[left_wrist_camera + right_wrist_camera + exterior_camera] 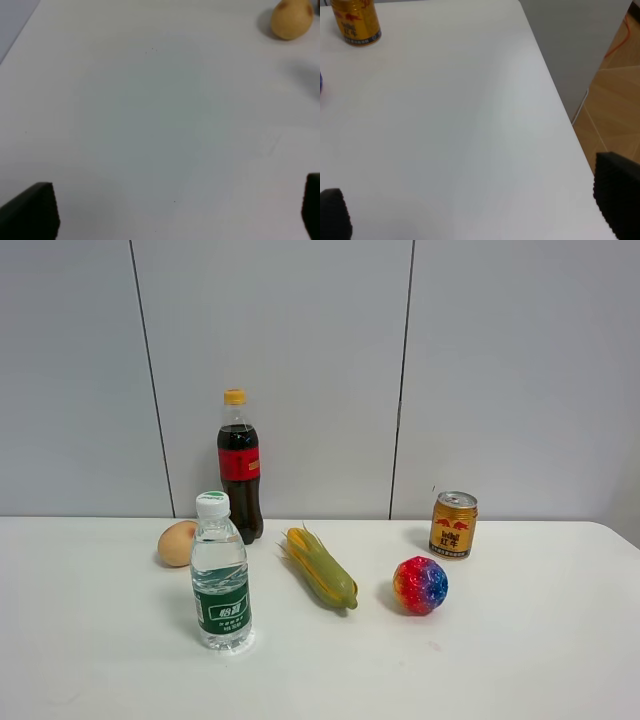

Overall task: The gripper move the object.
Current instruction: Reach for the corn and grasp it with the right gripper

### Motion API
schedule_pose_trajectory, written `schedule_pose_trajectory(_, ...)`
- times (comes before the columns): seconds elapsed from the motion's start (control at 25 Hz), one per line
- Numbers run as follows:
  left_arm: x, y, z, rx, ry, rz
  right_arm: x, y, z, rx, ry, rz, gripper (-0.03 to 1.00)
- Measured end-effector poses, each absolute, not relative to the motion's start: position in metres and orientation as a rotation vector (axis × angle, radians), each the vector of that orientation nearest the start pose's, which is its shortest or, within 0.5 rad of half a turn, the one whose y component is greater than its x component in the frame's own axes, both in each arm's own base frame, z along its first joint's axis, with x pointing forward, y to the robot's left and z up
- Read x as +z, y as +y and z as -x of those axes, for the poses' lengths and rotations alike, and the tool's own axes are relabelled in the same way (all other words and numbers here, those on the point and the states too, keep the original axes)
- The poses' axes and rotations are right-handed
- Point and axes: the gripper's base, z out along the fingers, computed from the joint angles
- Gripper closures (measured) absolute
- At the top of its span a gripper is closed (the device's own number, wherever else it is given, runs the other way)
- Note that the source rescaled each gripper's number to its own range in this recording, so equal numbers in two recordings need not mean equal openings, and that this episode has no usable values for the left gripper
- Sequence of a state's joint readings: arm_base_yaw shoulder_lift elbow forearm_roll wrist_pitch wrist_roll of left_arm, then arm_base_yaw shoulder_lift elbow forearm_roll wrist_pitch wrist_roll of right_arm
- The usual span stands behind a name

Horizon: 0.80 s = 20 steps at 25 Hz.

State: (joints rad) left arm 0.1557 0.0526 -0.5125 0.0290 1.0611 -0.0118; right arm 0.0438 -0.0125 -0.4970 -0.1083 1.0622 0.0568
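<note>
The toy corn [320,567], yellow kernels in a green husk, lies on the white table [520,660] near the middle, its yellow end pointing to the back left. No gripper shows in the exterior high view. In the left wrist view my left gripper [177,210] is open over bare table, only its two black fingertips [32,210] showing at the picture's edge. In the right wrist view my right gripper [475,210] is open near the table's right edge, fingertips [617,192] wide apart. The corn is out of both wrist views.
A tan egg [177,543] lies at the left and also shows in the left wrist view [291,19]. A water bottle [220,575] stands in front, a cola bottle [240,468] behind. A rainbow ball [420,585] and a gold can [453,525] stand at the right; the can also shows in the right wrist view [355,22].
</note>
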Motion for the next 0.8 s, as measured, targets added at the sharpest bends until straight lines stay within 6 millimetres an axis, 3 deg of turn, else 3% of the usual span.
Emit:
schedule_pose_trajectory(0.6, 0.281, 0.003, -0.002, 0.123, 2.079, 0.175, 0.277, -0.009, 0.007, -0.066, 2.031, -0.019, -0.03)
schedule_pose_trajectory(0.72, 0.281, 0.003, -0.002, 0.123, 2.079, 0.175, 0.294, -0.008, 0.013, -0.068, 1.973, 0.013, -0.03)
schedule_pose_trajectory(0.8, 0.281, 0.003, -0.002, 0.123, 2.079, 0.175, 0.321, -0.008, 0.017, -0.105, 1.899, 0.069, -0.03)
